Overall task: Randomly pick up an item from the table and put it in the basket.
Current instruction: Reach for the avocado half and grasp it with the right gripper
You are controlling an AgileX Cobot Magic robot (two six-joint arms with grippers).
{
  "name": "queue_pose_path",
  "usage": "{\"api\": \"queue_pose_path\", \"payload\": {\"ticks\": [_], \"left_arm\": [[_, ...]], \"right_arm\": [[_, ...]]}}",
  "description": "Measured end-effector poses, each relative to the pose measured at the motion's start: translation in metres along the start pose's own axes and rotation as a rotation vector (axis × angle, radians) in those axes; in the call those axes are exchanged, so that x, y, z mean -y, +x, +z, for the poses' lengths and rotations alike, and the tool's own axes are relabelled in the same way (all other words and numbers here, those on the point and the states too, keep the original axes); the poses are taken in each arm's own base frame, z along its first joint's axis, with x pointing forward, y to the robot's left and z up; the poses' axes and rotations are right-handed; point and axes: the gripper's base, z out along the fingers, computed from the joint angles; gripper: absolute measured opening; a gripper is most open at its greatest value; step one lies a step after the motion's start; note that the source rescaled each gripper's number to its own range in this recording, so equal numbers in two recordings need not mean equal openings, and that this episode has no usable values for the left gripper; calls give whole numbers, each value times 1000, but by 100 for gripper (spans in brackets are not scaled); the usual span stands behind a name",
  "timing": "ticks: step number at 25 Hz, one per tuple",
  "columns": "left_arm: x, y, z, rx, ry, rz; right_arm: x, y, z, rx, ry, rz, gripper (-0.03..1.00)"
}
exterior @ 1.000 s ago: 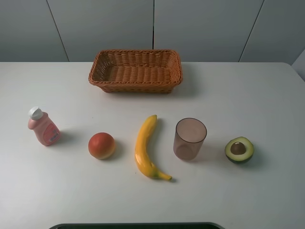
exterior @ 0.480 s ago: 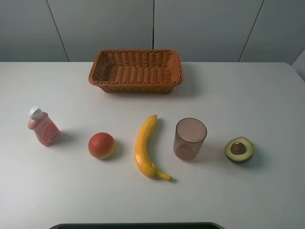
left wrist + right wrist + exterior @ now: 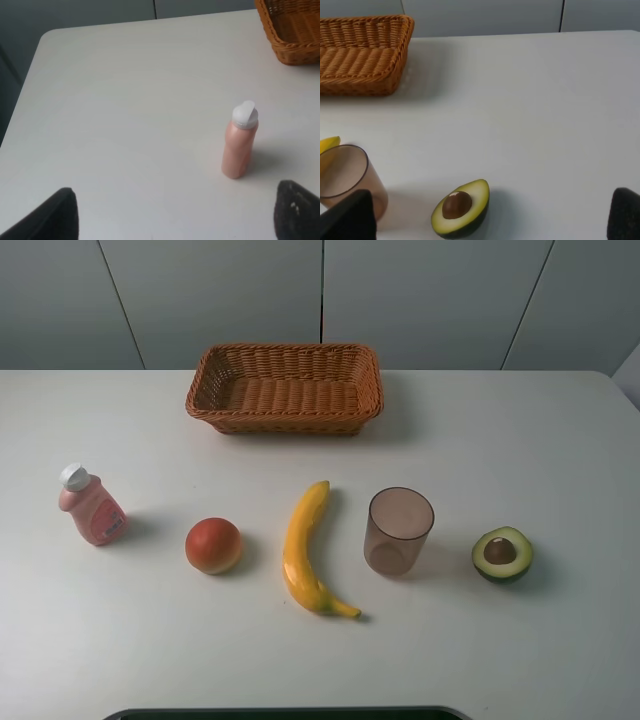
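The avocado half point(image 3: 502, 554), cut side up with its brown pit showing, lies on the white table point(image 3: 520, 440) at the right front. It also shows in the right wrist view point(image 3: 461, 208), low between the fingers. The wicker basket point(image 3: 285, 388) stands empty at the back centre. My right gripper point(image 3: 489, 219) is open and empty, short of the avocado. My left gripper point(image 3: 181, 216) is open and empty, facing the pink bottle point(image 3: 239, 140). Neither gripper shows in the exterior high view.
In a row along the front stand a pink bottle point(image 3: 91, 506), an orange-red fruit point(image 3: 213, 545), a yellow banana point(image 3: 307, 548) and a translucent brownish cup point(image 3: 399, 531), which is close to the left of the avocado. The table's left edge point(image 3: 27, 95) shows in the left wrist view.
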Motion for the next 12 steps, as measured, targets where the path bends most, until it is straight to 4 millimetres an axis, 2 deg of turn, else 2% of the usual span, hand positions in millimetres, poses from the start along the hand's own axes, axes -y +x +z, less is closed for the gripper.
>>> {"api": "queue_pose_path", "payload": {"ticks": [12], "left_arm": [[0,0,0,0,0,0]], "right_arm": [[0,0,0,0,0,0,99]]}}
